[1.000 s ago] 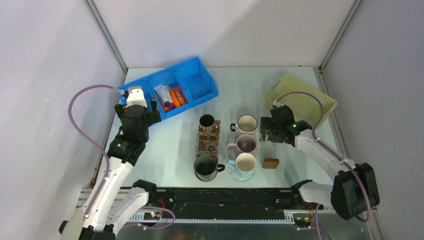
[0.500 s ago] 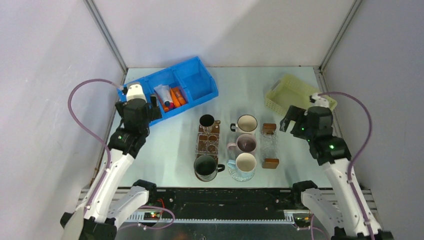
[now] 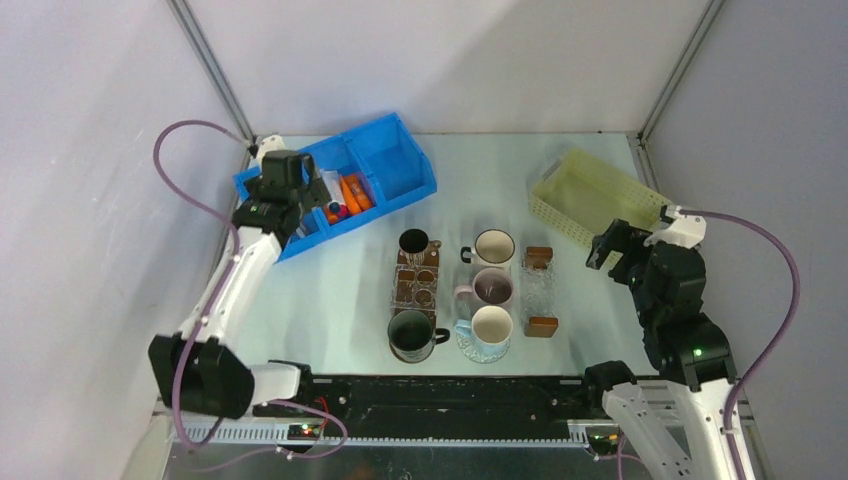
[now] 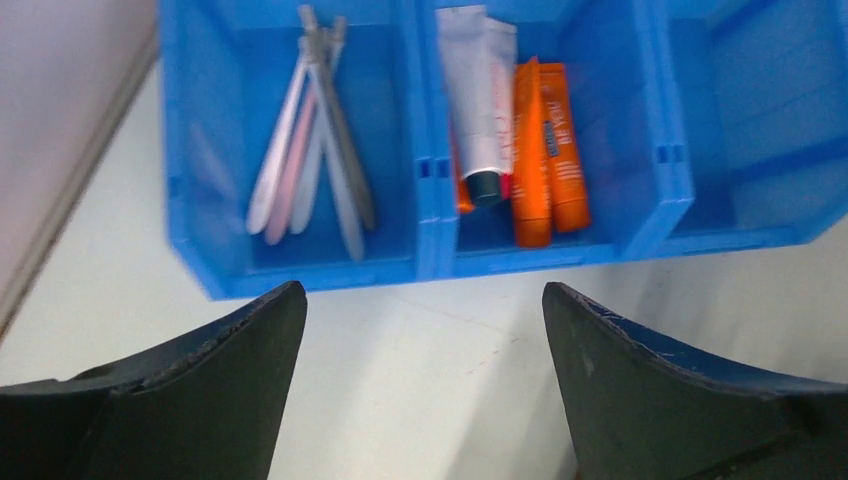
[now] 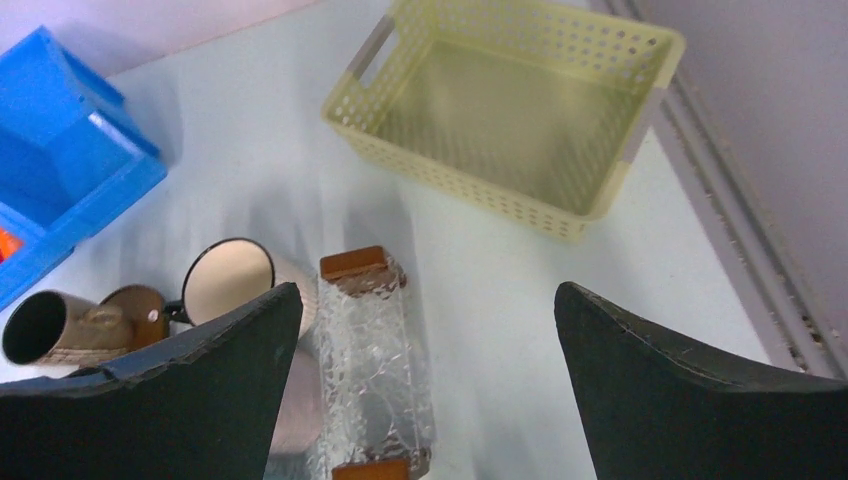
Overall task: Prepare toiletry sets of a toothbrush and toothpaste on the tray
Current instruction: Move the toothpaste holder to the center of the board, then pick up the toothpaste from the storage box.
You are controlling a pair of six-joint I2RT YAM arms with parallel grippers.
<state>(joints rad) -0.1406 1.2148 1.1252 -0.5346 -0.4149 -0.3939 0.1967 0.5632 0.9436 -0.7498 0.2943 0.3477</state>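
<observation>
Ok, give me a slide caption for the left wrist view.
Open left hand facing blue bin: toothbrushes in left compartment, toothpaste tubes in middle.

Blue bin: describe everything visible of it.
The blue bin looks like moulded plastic, with three open-topped compartments side by side. It sits flat on the table at the far left, turned at an angle. The left-end compartment holds the toothbrushes. The middle one holds the orange toothpaste tubes and a white tube. The right-end one shows nothing inside.
</observation>
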